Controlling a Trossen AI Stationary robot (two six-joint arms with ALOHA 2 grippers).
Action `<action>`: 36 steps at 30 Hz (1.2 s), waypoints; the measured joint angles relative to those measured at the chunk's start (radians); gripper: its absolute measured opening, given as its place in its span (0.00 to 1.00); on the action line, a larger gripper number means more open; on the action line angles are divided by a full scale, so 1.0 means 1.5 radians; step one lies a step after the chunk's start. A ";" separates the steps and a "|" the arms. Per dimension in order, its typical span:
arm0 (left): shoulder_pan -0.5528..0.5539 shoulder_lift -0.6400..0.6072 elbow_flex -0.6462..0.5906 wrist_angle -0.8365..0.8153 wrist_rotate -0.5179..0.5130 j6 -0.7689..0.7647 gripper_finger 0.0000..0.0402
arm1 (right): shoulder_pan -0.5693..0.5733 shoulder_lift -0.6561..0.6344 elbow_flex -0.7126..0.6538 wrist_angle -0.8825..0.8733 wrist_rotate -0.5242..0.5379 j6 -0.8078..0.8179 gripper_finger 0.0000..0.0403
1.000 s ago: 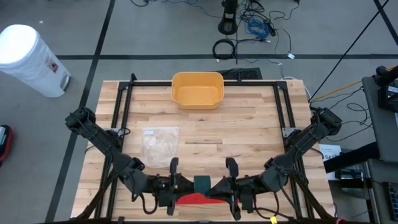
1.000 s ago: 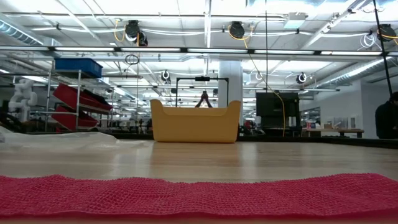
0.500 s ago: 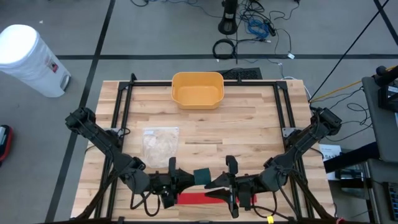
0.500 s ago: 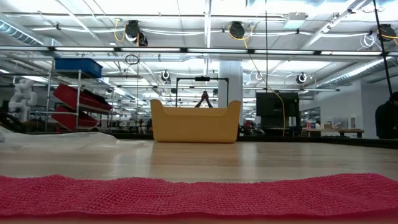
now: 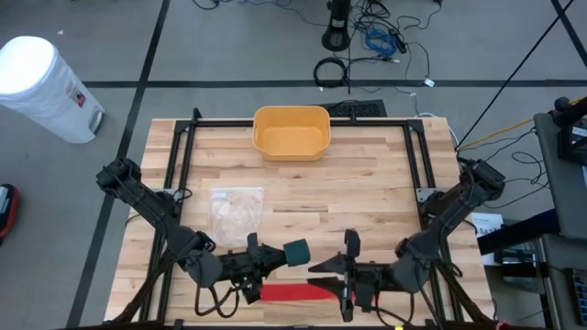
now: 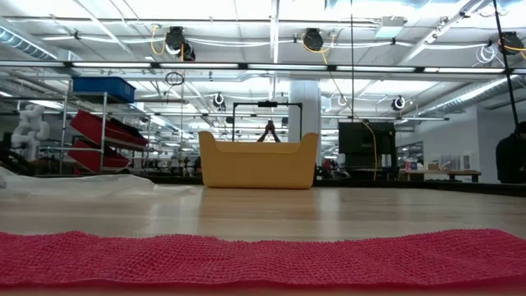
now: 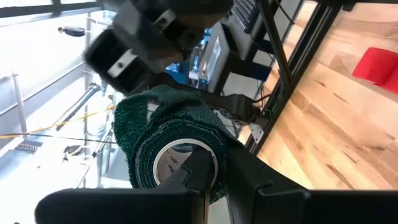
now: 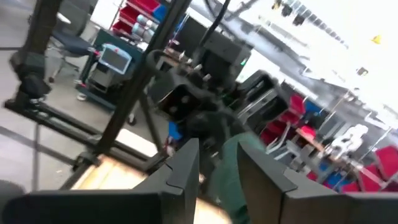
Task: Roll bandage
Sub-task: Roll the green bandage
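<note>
Rolling looks partly done: left gripper [image 5: 281, 254] holds the green bandage roll [image 5: 296, 252] above the worktop's [image 5: 367, 192] near edge, jaws clamped on it through its core. Right gripper [image 5: 319, 268] sits just beside, jaws parted and empty. Red bandage strip [image 5: 286, 292] lies flat, unrolled, near that edge.

right gripper [image 5: 316, 269] was shut empty beside the green bandage roll [image 5: 296, 252], fingers now parted, still to the roll's right. left gripper [image 5: 271, 256] alone clamps the roll, swung slightly toward the yellow bin [image 5: 291, 133].
</note>
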 joint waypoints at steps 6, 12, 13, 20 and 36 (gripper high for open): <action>0.000 0.000 0.000 0.001 0.000 0.001 0.10 | 0.006 0.000 0.000 -0.075 0.040 0.109 0.30; -0.010 0.000 0.000 0.002 0.000 0.005 0.10 | -0.002 0.000 0.000 -0.089 0.068 0.132 0.36; -0.012 0.000 0.000 0.002 0.000 0.014 0.10 | -0.004 0.000 0.000 -0.089 0.068 0.132 0.37; -0.023 0.000 0.000 0.003 0.001 0.030 0.10 | -0.018 0.000 0.000 -0.077 0.063 0.132 0.38; -0.023 0.000 0.000 0.001 0.007 0.029 0.10 | -0.020 0.000 0.000 -0.052 -0.044 0.130 0.38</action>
